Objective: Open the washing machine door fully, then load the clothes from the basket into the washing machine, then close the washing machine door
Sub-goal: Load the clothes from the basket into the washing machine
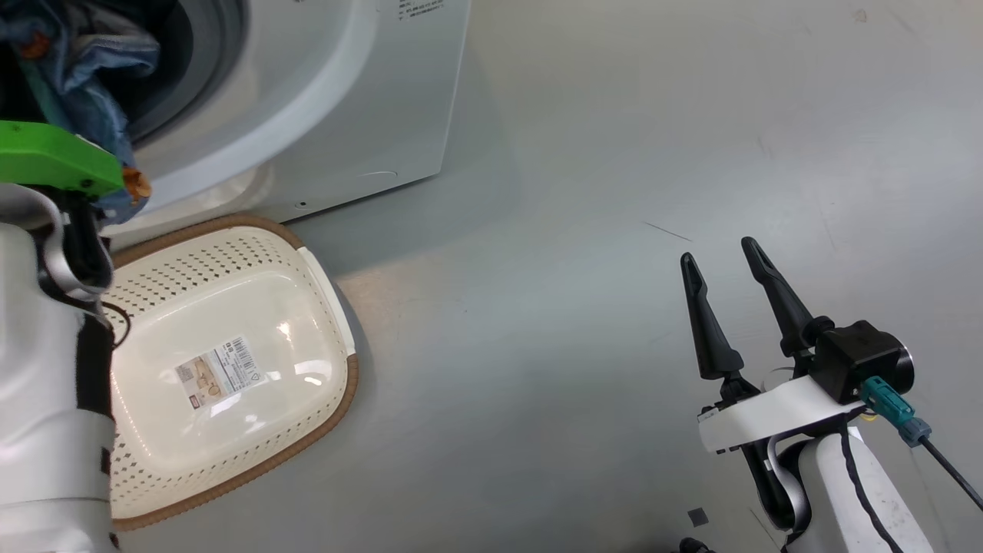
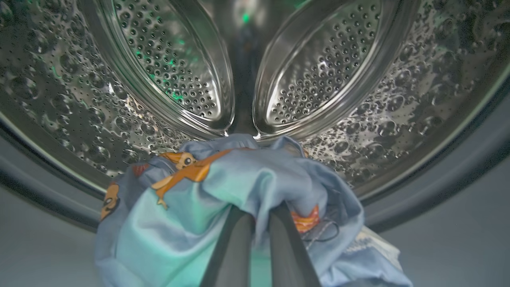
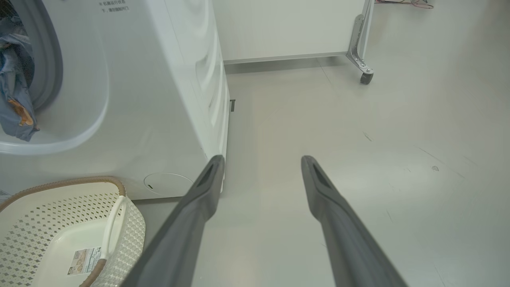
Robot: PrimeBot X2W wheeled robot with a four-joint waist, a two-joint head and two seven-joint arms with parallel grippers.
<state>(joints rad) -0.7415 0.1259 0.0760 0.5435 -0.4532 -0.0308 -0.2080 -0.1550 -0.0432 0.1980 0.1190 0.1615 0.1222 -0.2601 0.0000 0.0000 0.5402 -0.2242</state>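
R end effector spread, idle over the floor. Basket by the washer looks bare. L end effector is pinching the clothes right at the drum mouth, not deep in. Risk imo: let go here and the bundle flops back over the gasket, or gets caught when the door shuts.

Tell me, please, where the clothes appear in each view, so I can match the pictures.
Head view: the clothes hang at the top left corner.
Left wrist view: lower centre, bunched before the drum.
Right wrist view: far left edge, upper half.
Shared landmark: the grey gasket beside them.
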